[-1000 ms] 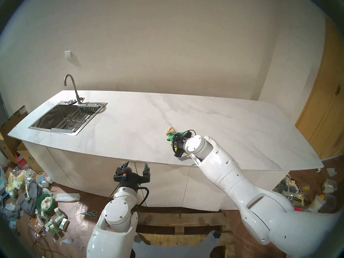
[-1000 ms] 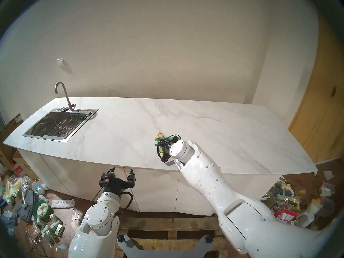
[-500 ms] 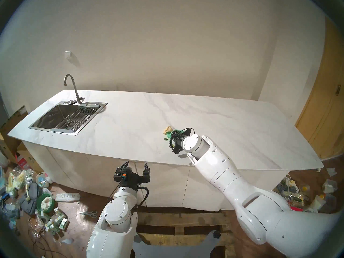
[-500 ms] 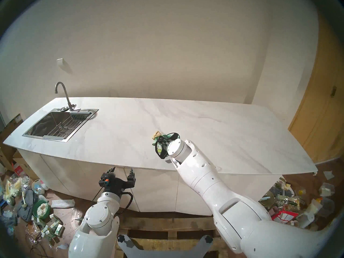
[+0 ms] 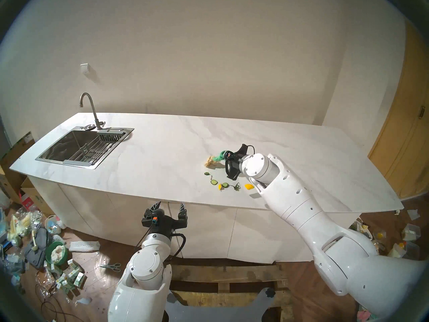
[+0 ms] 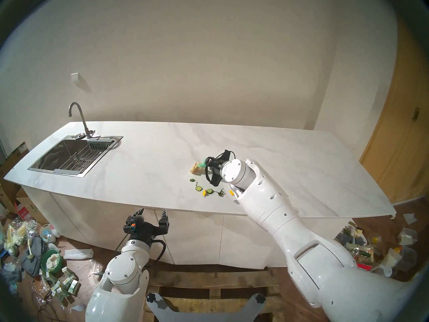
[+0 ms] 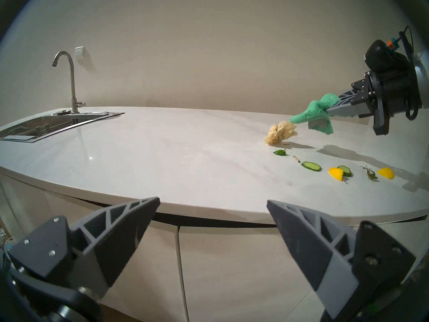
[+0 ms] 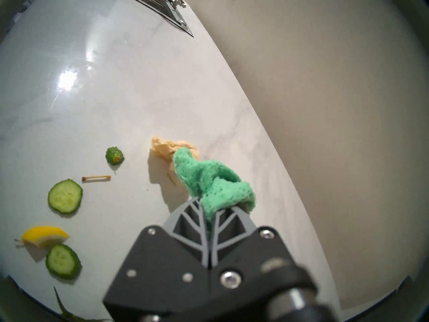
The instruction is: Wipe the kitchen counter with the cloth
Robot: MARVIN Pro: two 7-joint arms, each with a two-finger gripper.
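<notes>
The white marble-look kitchen counter (image 5: pixel 162 156) (image 7: pixel 162 152) spans the head views. My right gripper (image 8: pixel 209 206) (image 7: pixel 329 111) (image 5: pixel 224 155) is shut on the teal-green cloth (image 8: pixel 209 184) (image 7: pixel 318 110) (image 5: pixel 217 157) and holds it a little above the counter's middle right. The cloth's free end hangs beside a beige wad of paper (image 8: pixel 167 148) (image 7: pixel 279 134) (image 5: pixel 210 161); whether they touch I cannot tell. My left gripper (image 5: pixel 170 205) (image 6: pixel 152 212) (image 7: pixel 213 200) stands open and empty below the counter's front edge, before the cabinet fronts.
Cucumber slices (image 5: pixel 213 182) (image 7: pixel 311 166) (image 8: pixel 65 196), lemon wedges (image 5: pixel 248 186) (image 7: pixel 385 173) (image 8: pixel 44 236) and small green scraps lie in a row nearer the front edge. A steel sink (image 5: pixel 65 163) and curved tap (image 5: pixel 89 107) are at the far left. Clutter covers the floor on both sides.
My right gripper has risen and swung back and to the right with the cloth, uncovering the row of food scraps. The paper wad has barely shifted. The left arm has not moved.
</notes>
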